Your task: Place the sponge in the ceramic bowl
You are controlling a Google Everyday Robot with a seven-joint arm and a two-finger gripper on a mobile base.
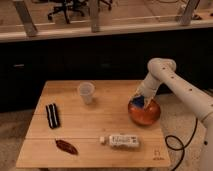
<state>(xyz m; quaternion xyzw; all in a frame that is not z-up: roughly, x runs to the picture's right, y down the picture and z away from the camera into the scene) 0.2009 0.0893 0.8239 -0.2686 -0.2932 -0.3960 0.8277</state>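
The ceramic bowl (144,114), round and glossy orange-red, stands on the right side of the wooden table (95,125). A small blue sponge (137,102) shows at the bowl's upper left rim, just under the arm's end. My gripper (140,99) hangs over that rim, at the end of the white arm that comes in from the right. The sponge sits right at the gripper, partly covered by it.
A translucent white cup (86,92) stands at the table's middle back. A black ridged block (52,115) lies at the left, a dark red oblong thing (66,146) at the front left, a white bottle (122,140) on its side at the front. A black cable (180,142) hangs at the right.
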